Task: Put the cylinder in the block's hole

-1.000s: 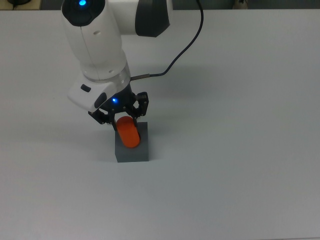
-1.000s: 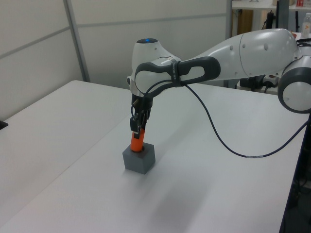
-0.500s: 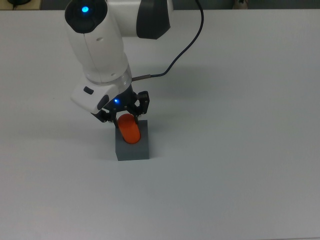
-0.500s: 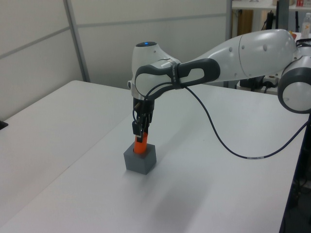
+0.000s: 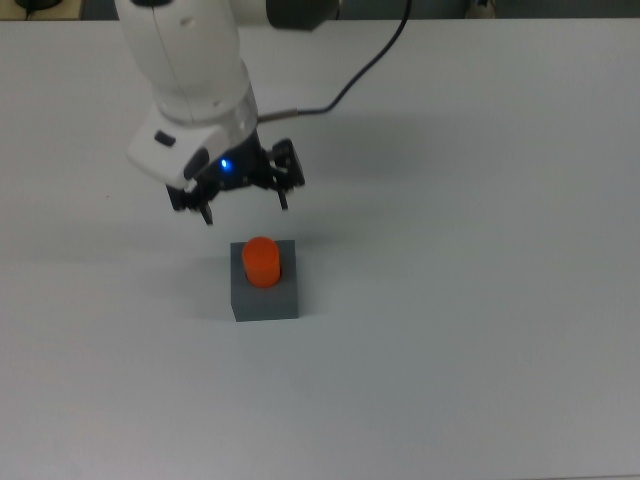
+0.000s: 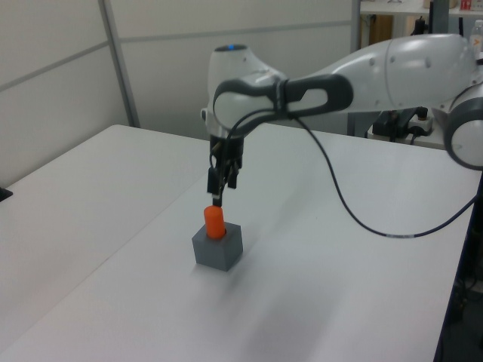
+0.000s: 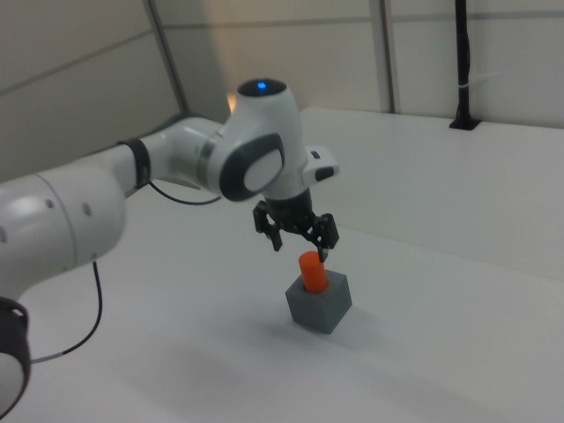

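While end effector (image 5: pixel 245 203) open, empty: cylinder (image 5: pixel 262 262) upright, axis vert., in block (image 5: pixel 266 298).

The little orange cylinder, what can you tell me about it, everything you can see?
The cylinder is short, bright orange and smooth, plastic by its look, with a rounded top. It stands upright in the middle of the dark grey block, its lower end sunk in the top face and its upper part sticking out. Only the block touches it. The pincer hangs open above it, clear of it.
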You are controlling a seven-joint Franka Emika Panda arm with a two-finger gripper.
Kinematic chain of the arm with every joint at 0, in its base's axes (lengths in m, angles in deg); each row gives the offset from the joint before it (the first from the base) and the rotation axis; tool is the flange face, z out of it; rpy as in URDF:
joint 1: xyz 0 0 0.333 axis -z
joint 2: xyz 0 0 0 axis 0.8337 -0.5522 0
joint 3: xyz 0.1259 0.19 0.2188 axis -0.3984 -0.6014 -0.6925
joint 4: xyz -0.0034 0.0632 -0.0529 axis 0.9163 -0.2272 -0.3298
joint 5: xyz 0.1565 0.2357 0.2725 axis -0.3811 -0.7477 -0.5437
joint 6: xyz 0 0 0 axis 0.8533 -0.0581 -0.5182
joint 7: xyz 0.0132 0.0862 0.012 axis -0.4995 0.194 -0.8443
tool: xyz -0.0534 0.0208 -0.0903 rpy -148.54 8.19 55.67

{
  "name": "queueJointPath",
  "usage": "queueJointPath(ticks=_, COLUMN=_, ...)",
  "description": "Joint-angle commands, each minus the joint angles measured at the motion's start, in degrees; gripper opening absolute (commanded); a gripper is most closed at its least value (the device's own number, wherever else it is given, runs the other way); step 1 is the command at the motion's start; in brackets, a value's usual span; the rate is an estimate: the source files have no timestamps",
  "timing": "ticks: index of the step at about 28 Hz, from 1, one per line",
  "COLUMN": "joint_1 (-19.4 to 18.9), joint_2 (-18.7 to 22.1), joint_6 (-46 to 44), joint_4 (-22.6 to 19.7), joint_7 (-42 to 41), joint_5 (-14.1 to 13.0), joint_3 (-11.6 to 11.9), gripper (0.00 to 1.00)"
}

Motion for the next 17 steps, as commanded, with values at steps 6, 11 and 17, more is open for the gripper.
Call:
queueJointPath(ticks=6, joint_1=0.2, joint_2=6.6, joint_6=-16.8, joint_4=-1.2, joint_7=0.8, joint_5=11.0, joint_3=0.9, gripper=1.0)
queueJointPath(ticks=11, joint_1=0.4, joint_2=6.6, joint_6=-16.9, joint_4=-1.2, joint_7=0.6, joint_5=11.1, joint_3=1.2, gripper=1.0)
queueJointPath(ticks=17, joint_1=0.3, joint_2=6.5, joint_6=-16.1, joint_4=-1.1, joint_7=0.7, joint_5=11.2, joint_3=1.2, gripper=1.0)
